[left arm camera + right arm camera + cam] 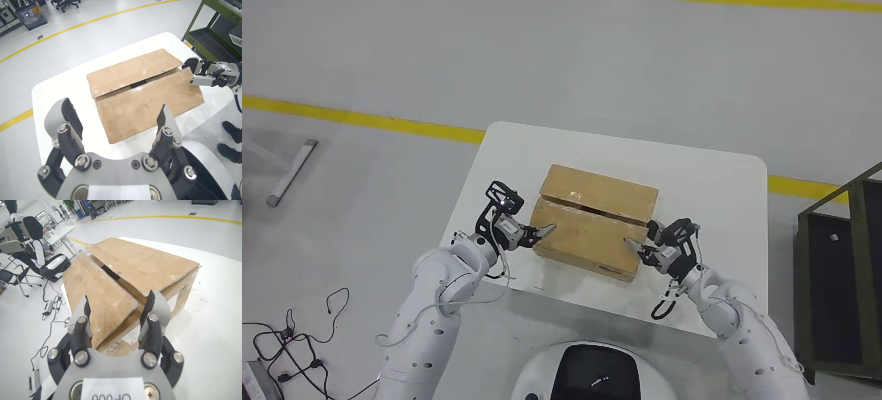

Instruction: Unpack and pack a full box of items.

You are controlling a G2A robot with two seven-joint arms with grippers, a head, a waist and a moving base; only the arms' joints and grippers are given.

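A brown cardboard box [592, 222] lies in the middle of the white table [712, 185], its two top flaps slightly ajar with a dark slit between them. My left gripper [534, 233] hovers open just off the box's left end; in the left wrist view the left gripper [115, 108] has nothing between its fingers, and the box [143, 102] lies beyond them. My right gripper [637, 243] is at the box's right end. It stands open, the right gripper [119, 298] straddling the raised corner of the near flap [102, 294]; the left wrist view also shows the right gripper [191, 73] there.
A dark green shelf cart [842, 280] stands off the table's right side. A yellow floor line [362, 120] runs behind the table. Bare tabletop lies around the box, with most room to its right.
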